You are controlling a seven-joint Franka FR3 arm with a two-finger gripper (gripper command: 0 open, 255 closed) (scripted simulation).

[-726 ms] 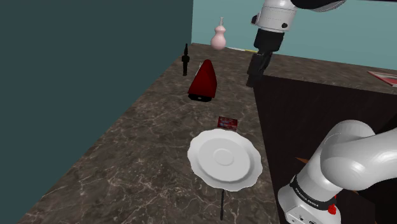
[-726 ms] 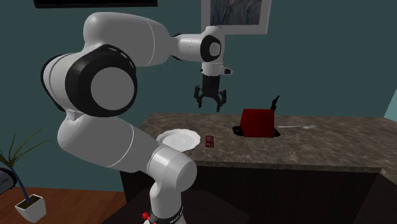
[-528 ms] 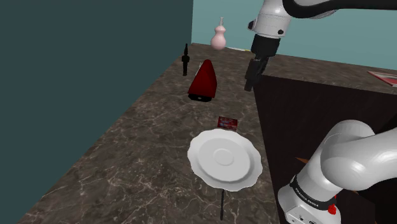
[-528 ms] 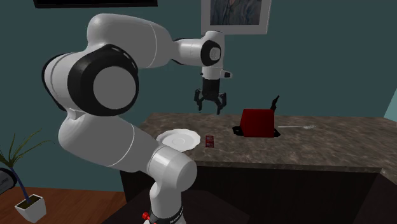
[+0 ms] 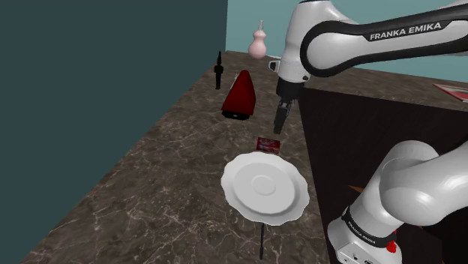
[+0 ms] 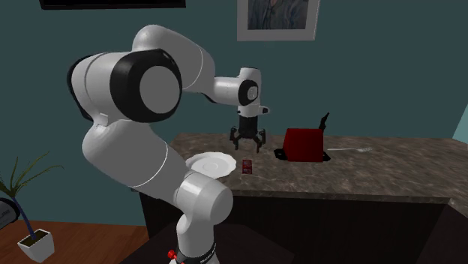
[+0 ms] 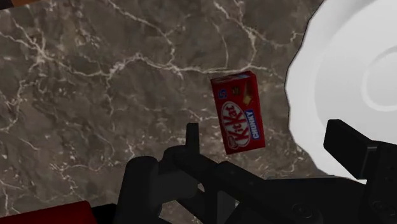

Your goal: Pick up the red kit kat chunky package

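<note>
The gripper (image 6: 247, 142) hangs above the marbled counter (image 7: 95, 89) with its 2 fingers spread wide and nothing between them. The red Kit Kat Chunky package (image 7: 237, 113) lies flat on the counter below the gripper, untouched. 1 white plate (image 7: 331, 57) sits just beside the package.

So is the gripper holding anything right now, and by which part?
Nothing is held. The gripper hangs open above the counter, and the red Kit Kat package lies flat there beside the white plate, untouched.
</note>
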